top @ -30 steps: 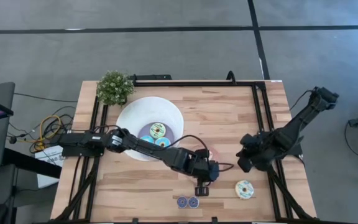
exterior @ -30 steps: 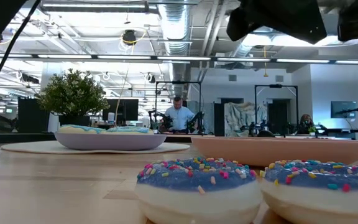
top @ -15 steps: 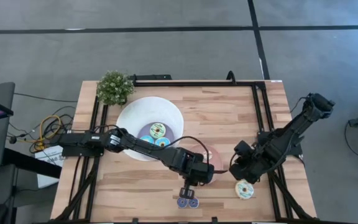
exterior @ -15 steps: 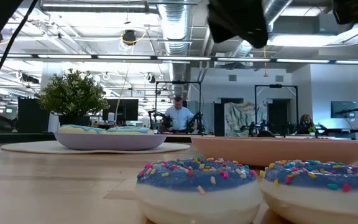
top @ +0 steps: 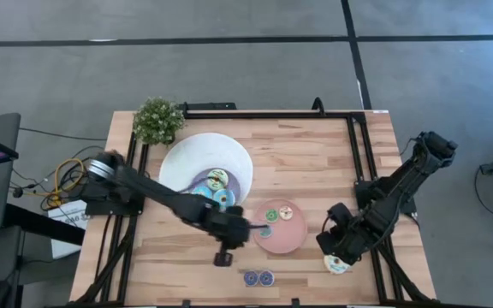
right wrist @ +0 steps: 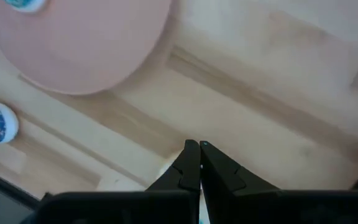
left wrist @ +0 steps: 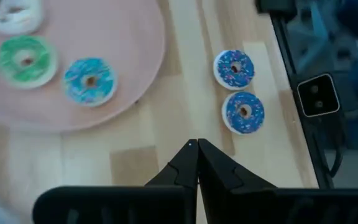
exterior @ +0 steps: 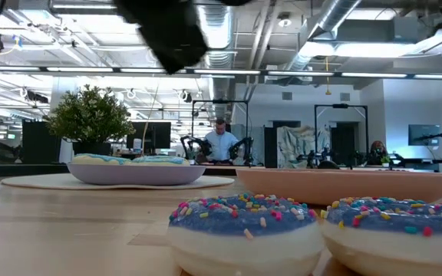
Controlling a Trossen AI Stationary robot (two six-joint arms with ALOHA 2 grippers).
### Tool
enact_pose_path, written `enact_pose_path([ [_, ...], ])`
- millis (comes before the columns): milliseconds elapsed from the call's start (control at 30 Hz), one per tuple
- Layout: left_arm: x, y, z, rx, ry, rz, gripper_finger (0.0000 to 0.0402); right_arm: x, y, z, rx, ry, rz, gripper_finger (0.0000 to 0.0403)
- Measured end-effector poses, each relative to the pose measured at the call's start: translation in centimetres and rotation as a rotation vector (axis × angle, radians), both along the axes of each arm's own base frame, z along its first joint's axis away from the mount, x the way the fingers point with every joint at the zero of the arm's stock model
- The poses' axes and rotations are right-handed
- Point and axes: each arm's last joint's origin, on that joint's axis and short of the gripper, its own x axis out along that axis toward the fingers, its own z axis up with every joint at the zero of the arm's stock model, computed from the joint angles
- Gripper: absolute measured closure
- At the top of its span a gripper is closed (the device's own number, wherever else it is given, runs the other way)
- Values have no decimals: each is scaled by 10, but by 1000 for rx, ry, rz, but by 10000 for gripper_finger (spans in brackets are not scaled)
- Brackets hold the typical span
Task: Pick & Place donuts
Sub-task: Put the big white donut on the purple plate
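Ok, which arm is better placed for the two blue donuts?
Left. Its gripper hangs close beside the blue donuts; the right gripper is farther off, over a cream donut.

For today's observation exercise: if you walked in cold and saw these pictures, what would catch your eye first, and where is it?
Probably the two blue sprinkled donuts filling the front of the low view, side by side at the table's near edge. Next, the pink plate in the middle, holding three small donuts, and the big white round mat beside the potted plant. The left gripper hangs left of the plate with fingers closed; the right gripper is low over a donut near the right edge.
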Motion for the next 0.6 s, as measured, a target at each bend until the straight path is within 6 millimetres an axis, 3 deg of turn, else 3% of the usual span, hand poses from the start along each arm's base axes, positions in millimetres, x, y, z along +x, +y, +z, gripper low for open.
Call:
enact_pose_path([
  [133, -47, 10, -4, -19, -50, 94, 401, -3, 4, -1, 59, 63, -15, 394],
  [267, -88, 20, -2, -14, -98, 174, 401, -7, 7, -1, 91, 96, -38, 360],
  [600, -163, 46, 27, 1, -350, 304, 401, -19, 25, -10, 94, 125, -103, 253],
])
